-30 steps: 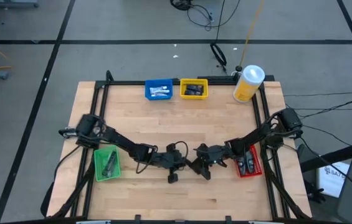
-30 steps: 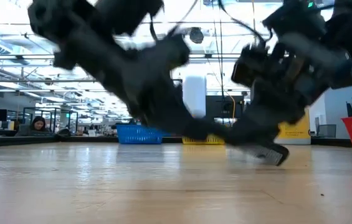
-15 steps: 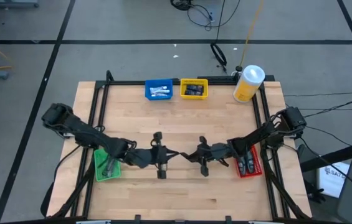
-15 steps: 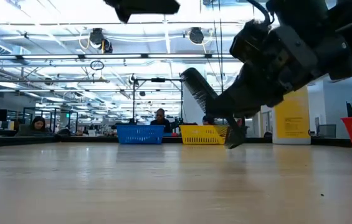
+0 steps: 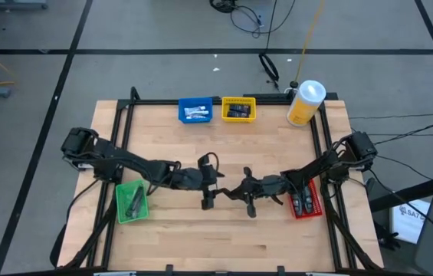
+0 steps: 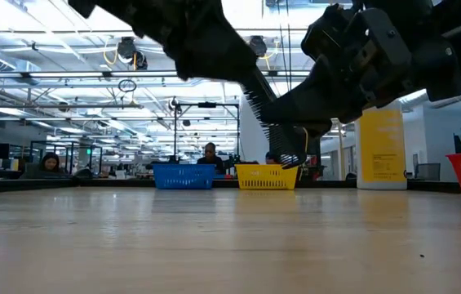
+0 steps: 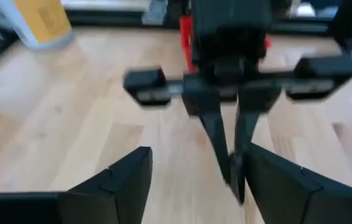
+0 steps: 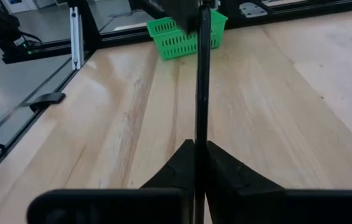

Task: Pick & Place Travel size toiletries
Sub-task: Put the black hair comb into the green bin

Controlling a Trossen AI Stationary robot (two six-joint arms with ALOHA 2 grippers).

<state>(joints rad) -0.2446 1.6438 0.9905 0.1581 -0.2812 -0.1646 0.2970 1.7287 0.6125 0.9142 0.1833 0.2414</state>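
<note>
Left gripper [image 5: 207,199] is seen at frame centre of the high view with fingers spread wide and nothing held between them; in the left wrist view the right gripper's pinched fingers show in the gap. Right gripper [image 7: 235,177] is faced just beyond it, fingers pinched together. A thin dark strip [image 8: 199,81] is seen running up from the pinched tips in the right wrist view; it is a held comb. Both tools are held off the table [image 5: 201,153], close together but apart. No loose toiletry is seen on the wood. The other travel size toiletries are found only in bins: white ones in the blue bin [image 5: 195,111] and dark ones in the yellow bin [image 5: 238,110], both upper centre, a dark one in the green bin [image 5: 131,201] at lower left, and dark ones in the red bin [image 5: 306,201] at lower right. The yellow canister [image 5: 306,102] at upper right is left alone. The step is judged a handover. The comb should be kept pinched while the open fingers are drawn clear. The tools should be kept from colliding, height should be kept over the wood, and the matching bin should be approached from above so that its rim is not clipped.
</note>
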